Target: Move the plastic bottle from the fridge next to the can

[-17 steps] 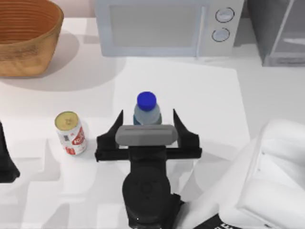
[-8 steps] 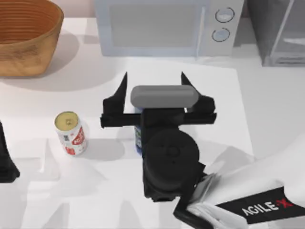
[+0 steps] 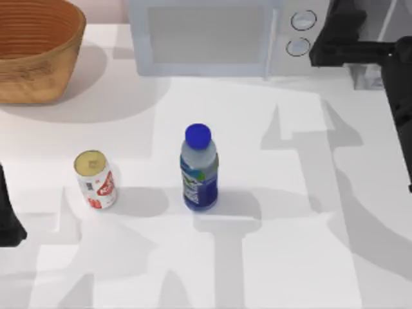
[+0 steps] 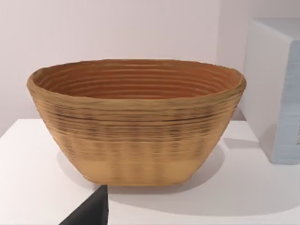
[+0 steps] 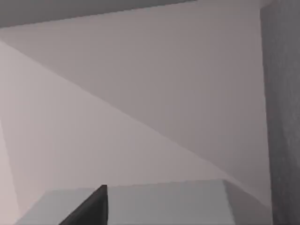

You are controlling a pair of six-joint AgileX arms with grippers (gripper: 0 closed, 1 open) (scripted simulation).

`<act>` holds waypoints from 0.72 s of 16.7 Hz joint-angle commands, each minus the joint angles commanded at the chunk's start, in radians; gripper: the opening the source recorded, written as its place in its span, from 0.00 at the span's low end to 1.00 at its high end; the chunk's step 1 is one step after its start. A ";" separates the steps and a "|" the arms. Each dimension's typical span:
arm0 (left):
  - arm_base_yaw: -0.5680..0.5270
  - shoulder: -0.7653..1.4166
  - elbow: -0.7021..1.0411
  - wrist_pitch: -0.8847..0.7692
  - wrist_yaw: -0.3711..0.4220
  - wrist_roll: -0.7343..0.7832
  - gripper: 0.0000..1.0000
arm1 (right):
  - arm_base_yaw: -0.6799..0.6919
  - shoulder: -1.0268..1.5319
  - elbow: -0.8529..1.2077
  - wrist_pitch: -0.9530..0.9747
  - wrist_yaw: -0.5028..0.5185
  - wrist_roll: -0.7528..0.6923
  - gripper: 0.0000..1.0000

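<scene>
The plastic bottle [image 3: 198, 168], clear with a blue cap and a blue-green label, stands upright mid-table with nothing holding it. To its left, about a bottle's height away, stands the can [image 3: 96, 180] with its gold top and white and red label. My right gripper [image 3: 380, 16] is open at the back right, over the grey fridge [image 3: 370, 78], with one dark finger [image 3: 344, 19] showing at the top edge. Its wrist view takes in pale grey panels and one fingertip [image 5: 93, 206]. My left gripper [image 3: 8, 222] is parked, open, at the table's left edge.
A woven basket [image 3: 32, 48] stands at the back left, and the left wrist view faces the basket [image 4: 136, 122]. The white microwave [image 3: 212, 35] with two round knobs lines the back edge. Arm shadows fall across the white table [image 3: 277, 257].
My right gripper, open around the bottle a second ago, has risen and swung away to the back right by the fridge. The bottle stays standing where it was; the can has not moved.
</scene>
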 joint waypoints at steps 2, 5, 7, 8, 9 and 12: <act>0.000 0.000 0.000 0.000 0.000 0.000 1.00 | -0.118 -0.228 -0.093 -0.132 -0.114 0.001 1.00; 0.000 0.000 0.000 0.000 0.000 0.000 1.00 | -0.290 -0.552 -0.244 -0.335 -0.273 0.004 1.00; 0.000 0.000 0.000 0.000 0.000 0.000 1.00 | -0.396 -0.744 -0.343 -0.466 -0.366 0.007 1.00; 0.000 0.000 0.000 0.000 0.000 0.000 1.00 | -0.445 -0.831 -0.390 -0.529 -0.408 0.008 1.00; 0.000 0.000 0.000 0.000 0.000 0.000 1.00 | -0.490 -0.910 -0.435 -0.589 -0.446 0.009 1.00; 0.000 0.000 0.000 0.000 0.000 0.000 1.00 | -0.601 -1.102 -0.550 -0.741 -0.541 0.011 1.00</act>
